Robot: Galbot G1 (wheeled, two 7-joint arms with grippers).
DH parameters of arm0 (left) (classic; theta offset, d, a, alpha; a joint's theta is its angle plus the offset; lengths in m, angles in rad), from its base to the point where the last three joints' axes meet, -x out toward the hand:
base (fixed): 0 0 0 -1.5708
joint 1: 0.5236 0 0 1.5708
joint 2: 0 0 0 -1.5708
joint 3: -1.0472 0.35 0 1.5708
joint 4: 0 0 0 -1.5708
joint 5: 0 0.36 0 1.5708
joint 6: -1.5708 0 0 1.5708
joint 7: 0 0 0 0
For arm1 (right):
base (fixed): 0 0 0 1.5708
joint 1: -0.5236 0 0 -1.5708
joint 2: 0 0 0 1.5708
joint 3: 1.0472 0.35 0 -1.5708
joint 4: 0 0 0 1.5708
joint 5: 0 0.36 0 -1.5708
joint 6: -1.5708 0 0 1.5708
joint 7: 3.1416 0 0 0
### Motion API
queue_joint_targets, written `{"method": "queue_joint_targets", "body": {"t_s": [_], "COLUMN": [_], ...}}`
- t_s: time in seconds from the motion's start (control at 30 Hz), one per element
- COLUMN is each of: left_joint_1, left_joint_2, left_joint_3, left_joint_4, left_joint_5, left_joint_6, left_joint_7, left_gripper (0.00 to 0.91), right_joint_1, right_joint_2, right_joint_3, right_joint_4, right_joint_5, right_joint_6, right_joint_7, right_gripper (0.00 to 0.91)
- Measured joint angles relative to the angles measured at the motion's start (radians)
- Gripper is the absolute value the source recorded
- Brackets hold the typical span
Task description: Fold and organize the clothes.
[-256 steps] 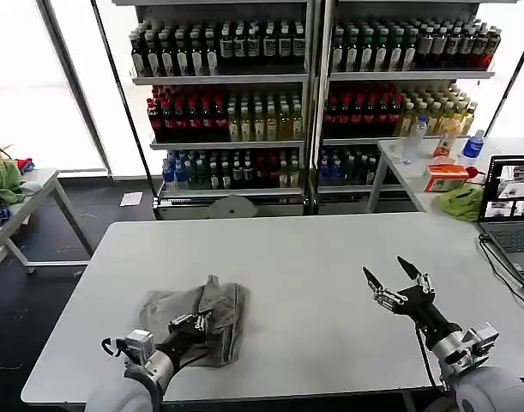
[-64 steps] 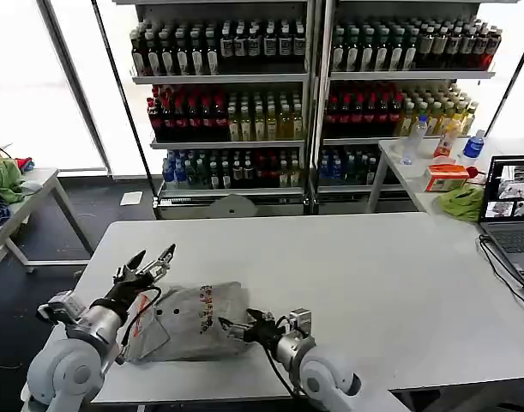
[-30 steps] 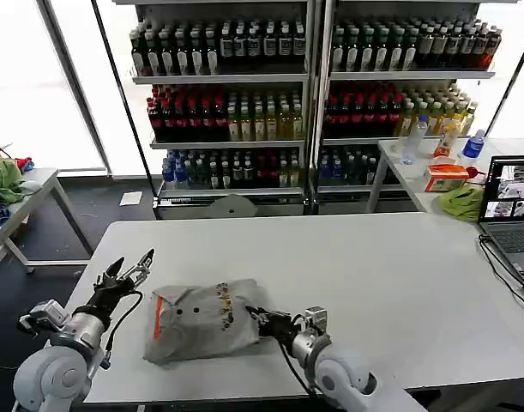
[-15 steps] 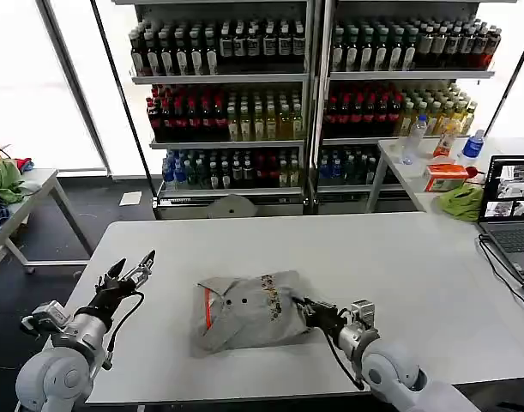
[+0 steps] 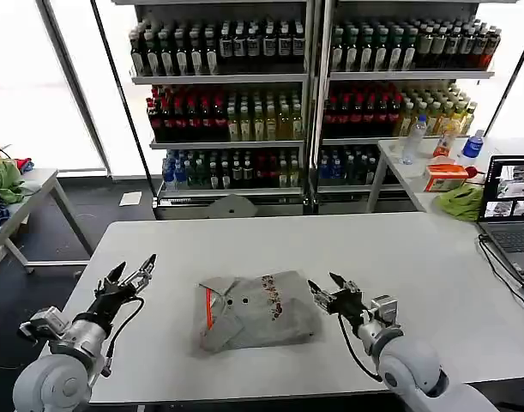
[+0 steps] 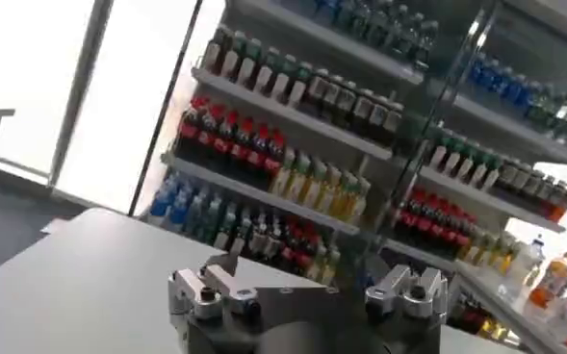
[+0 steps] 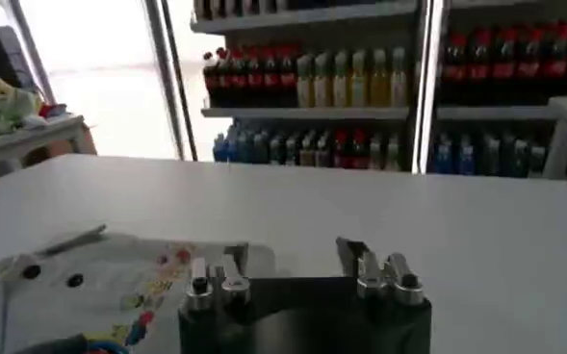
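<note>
Head view: folded grey shirt (image 5: 255,310) flat at centre-front of white table (image 5: 399,257). Right gripper (image 5: 329,289) spread wide, empty, just beside shirt's right edge. Left gripper (image 5: 131,270) spread wide, empty, well left of shirt.
Right wrist view: shirt (image 7: 119,289) flat on table.

background of the workspace: a white table (image 5: 270,245) in the foreground; behind it, metal shelving (image 5: 313,94) stocked with rows of bottled drinks; bright windows (image 5: 26,77) at left; a side table (image 5: 30,193) at left; a dark floor (image 5: 99,210); a laptop (image 5: 512,206) at right.
</note>
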Motion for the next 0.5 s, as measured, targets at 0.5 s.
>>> {"method": "queue_joint_targets", "body": {"t_s": [0.5], "left_joint_1": [0.104], "left_joint_2": [-0.088], "left_joint_3": [-0.019], "left_joint_4": [-0.068], "left_joint_5": [0.129], "left_joint_6": [-0.085], "left_joint_7": [0.063], "left_gripper": [0.907], "right_joint_1": [-0.156], "right_joint_2": [0.035], "right_joint_3": [0.189], "right_joint_4": [-0.001], "right_joint_5": [-0.166], "right_joint_6": [0.284], "right_joint_7": [-0.061], "right_gripper": [0.907]}}
